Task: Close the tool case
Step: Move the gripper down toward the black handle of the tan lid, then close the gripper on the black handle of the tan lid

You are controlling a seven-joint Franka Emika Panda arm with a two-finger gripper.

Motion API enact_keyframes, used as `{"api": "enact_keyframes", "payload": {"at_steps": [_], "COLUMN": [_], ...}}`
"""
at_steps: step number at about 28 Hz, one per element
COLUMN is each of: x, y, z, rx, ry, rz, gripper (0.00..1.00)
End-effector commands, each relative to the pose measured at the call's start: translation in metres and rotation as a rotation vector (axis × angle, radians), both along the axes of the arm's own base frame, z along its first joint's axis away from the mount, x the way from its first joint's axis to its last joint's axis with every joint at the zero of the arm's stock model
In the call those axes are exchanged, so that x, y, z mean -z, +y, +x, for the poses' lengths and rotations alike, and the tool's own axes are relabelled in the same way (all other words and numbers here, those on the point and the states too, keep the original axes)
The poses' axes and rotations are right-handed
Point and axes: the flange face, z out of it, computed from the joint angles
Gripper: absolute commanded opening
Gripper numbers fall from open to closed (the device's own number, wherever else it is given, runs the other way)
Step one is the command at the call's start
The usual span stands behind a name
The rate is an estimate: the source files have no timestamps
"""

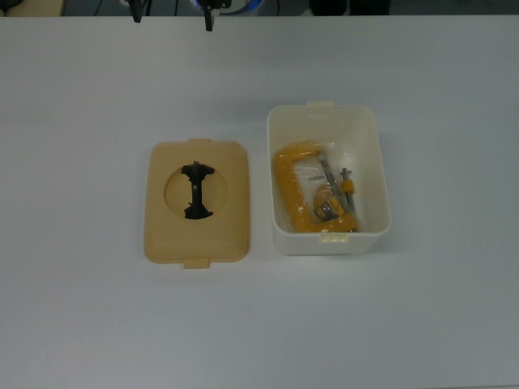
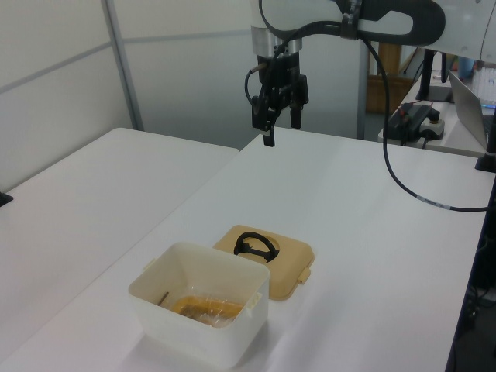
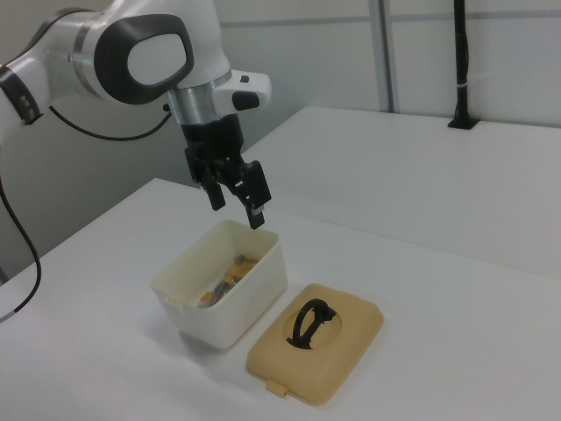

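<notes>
The tool case's white tub [image 1: 381,182] stands open on the white table, with a yellow C-clamp [image 1: 292,182] lying inside. Its tan lid [image 1: 231,231] lies flat beside the tub, on the top view's left, black handle [image 1: 196,190] up in the round recess. The two are a small gap apart. My gripper [image 2: 280,125] hangs high above the table, beyond the case in the left view, open with nothing between its fingers. In the right view the gripper [image 3: 235,206] shows above the tub's [image 3: 241,303] far rim, with the lid [image 3: 351,351] to the right. Only the fingertips [image 1: 209,18] reach into the top view's upper edge.
A black cable [image 2: 403,178] loops down from the arm at the left view's right. A second table with a laptop [image 2: 469,97] and gear stands behind. A dark pole [image 3: 459,61] rises at the right view's far side.
</notes>
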Motion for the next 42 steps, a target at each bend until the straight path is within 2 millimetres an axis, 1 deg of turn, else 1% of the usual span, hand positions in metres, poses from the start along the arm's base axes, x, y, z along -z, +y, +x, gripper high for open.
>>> {"api": "enact_keyframes", "payload": {"at_steps": [1,7,13,16,17,20,22,24,26,27,30,31,32,37,42], "x": [0.018,0.050,0.095,0.105,0.116,0.128,0.144,0.152,0.165,0.174,0.189,0.200,0.205,0.226,0.236], "y": [-0.014,-0.011,-0.012,-0.012,-0.012,-0.012,-0.012,-0.013,-0.009,-0.008,0.002,0.009,0.012,0.022,0.030], "z": [0.015,0.029,0.046,0.051,0.056,0.060,0.063,0.066,0.070,0.072,0.076,0.076,0.076,0.078,0.079], "rx": [0.019,0.013,0.015,0.016,0.015,0.016,0.016,0.016,0.012,0.010,-0.010,-0.021,-0.025,-0.037,-0.052], "ry": [-0.068,-0.069,-0.075,-0.081,-0.077,-0.084,-0.086,-0.087,-0.074,-0.063,-0.058,-0.059,-0.061,-0.055,-0.040], "rz": [0.068,0.065,0.056,0.051,0.045,0.039,0.033,0.028,0.024,0.020,0.006,0.003,0.003,-0.003,-0.018], "gripper": [1.00,1.00,1.00,1.00,1.00,1.00,1.00,1.00,1.00,1.00,1.00,1.00,1.00,1.00,1.00]}}
